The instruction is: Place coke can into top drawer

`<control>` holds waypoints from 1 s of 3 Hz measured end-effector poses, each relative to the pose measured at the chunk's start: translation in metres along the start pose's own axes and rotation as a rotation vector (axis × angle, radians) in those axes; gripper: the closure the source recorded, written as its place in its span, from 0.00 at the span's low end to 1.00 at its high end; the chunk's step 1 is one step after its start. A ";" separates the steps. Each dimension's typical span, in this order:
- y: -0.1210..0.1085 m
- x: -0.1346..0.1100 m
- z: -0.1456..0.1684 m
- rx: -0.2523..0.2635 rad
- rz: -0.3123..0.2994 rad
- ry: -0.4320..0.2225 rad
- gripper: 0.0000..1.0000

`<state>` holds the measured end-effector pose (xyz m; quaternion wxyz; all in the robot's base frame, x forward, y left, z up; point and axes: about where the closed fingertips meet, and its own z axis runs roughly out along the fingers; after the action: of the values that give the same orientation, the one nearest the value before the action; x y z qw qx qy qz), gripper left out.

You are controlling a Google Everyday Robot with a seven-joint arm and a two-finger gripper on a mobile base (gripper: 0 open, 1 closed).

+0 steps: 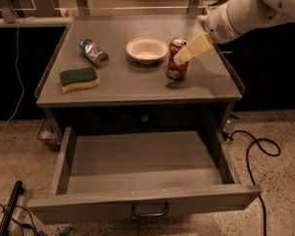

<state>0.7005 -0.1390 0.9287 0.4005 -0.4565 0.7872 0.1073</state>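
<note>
The coke can (pixel 176 67) stands upright on the cabinet top (pixel 132 85), right of centre, just right of the bowl. My gripper (pixel 186 54) comes in from the upper right on a white arm (pixel 246 11); its cream tip overlaps the can's upper right side, at the level of the can's top. I cannot tell whether it touches the can. The top drawer (pixel 142 159) is pulled wide open below the cabinet top and has nothing in it; its curved handle (pixel 150 211) is on the front panel.
A white bowl (pixel 146 49) sits left of the coke can. A silver-and-blue can (pixel 93 52) lies on its side at the left, with a green-and-yellow sponge (pixel 78 79) in front of it. A black cable (pixel 255 149) loops on the floor to the right.
</note>
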 end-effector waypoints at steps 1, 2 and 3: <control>-0.008 -0.012 0.030 -0.003 0.005 -0.024 0.00; -0.004 -0.016 0.060 -0.025 0.009 -0.016 0.00; -0.002 -0.014 0.070 -0.027 0.009 -0.013 0.00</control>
<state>0.7432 -0.0933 0.8934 0.3991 -0.4577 0.7850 0.1225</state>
